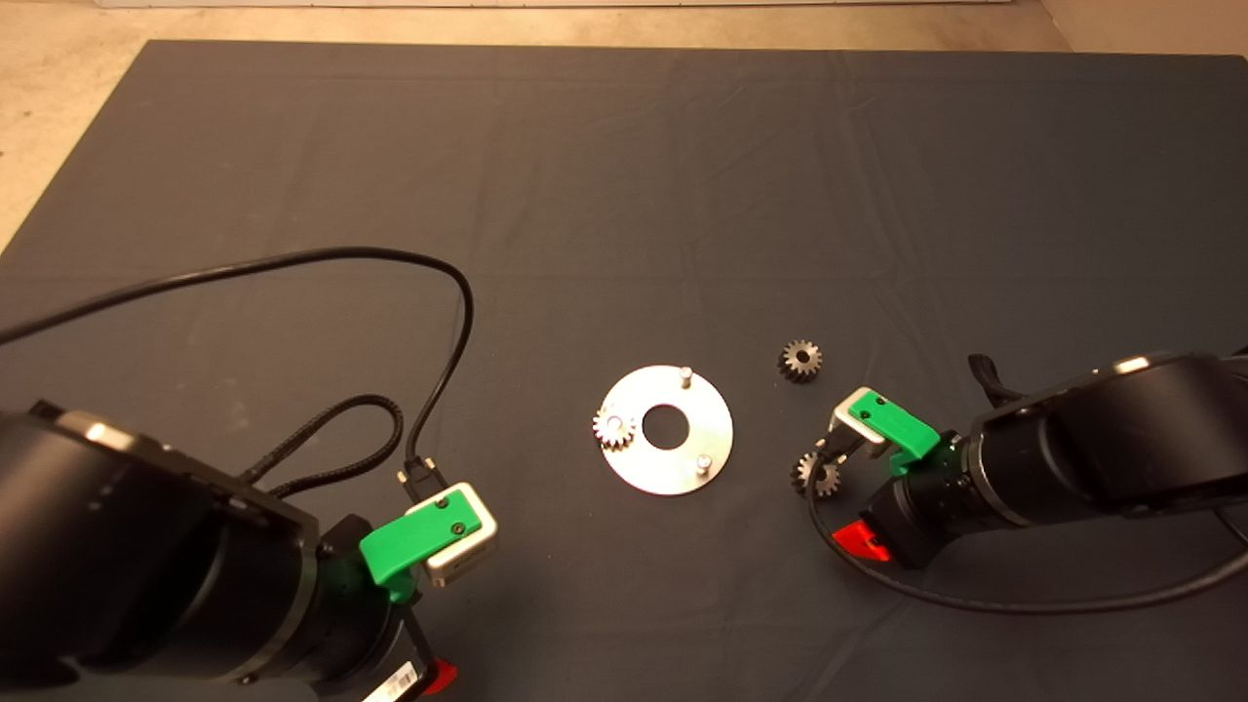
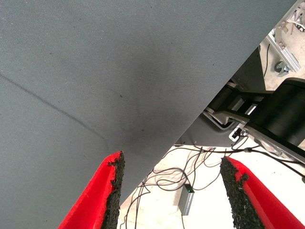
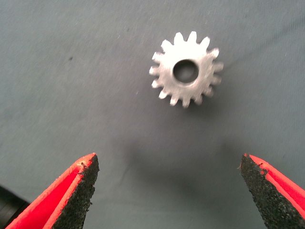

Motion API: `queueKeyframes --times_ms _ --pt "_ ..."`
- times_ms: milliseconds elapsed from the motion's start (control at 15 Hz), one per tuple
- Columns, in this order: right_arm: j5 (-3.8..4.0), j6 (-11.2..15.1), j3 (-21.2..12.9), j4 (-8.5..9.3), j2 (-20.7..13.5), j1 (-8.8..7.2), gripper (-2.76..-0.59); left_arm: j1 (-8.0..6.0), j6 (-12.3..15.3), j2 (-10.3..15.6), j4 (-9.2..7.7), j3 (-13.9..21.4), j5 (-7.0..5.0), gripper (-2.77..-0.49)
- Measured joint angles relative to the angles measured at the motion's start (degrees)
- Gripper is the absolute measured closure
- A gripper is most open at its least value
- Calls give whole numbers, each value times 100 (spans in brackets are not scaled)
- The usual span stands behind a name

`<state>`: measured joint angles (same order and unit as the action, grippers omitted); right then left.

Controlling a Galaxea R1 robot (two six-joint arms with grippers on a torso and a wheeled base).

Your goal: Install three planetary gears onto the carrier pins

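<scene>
The shiny round disc (image 1: 666, 458) lies at mid-mat. Two bare carrier pins stand on it, one at its far rim (image 1: 685, 372) and one at its near right (image 1: 702, 462). One planetary gear (image 1: 614, 427) sits on the disc's left pin. A second gear (image 1: 800, 360) lies loose on the mat to the disc's right. A third gear (image 1: 817, 475) (image 3: 186, 71) lies flat on the mat just ahead of my right gripper (image 1: 840, 492) (image 3: 169, 186). That gripper is open, empty and hovering close over the gear. My left gripper (image 1: 439, 624) (image 2: 171, 191) is open and empty at the mat's near left edge.
A black cable (image 1: 439, 292) loops over the mat to the left of the disc, and a braided cable (image 1: 341, 439) loops beside it. Another cable (image 1: 975, 600) trails from the right arm. Past the mat's edge, the left wrist view shows floor wires (image 2: 157, 181) and a metal frame.
</scene>
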<state>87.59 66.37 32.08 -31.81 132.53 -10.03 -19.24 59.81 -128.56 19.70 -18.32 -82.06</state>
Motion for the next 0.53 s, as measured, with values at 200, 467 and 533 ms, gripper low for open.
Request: queueKeyframes --times_ms 200,467,533 --pt "15 -124 203 -2 115 0 -221 0 2 -2 0 0 108 -133" --pt "6 -329 387 -9 259 0 -221 0 1 0 2 0 141 -133" --pt "12 -355 422 -9 258 1 -221 0 1 0 2 0 158 -133"
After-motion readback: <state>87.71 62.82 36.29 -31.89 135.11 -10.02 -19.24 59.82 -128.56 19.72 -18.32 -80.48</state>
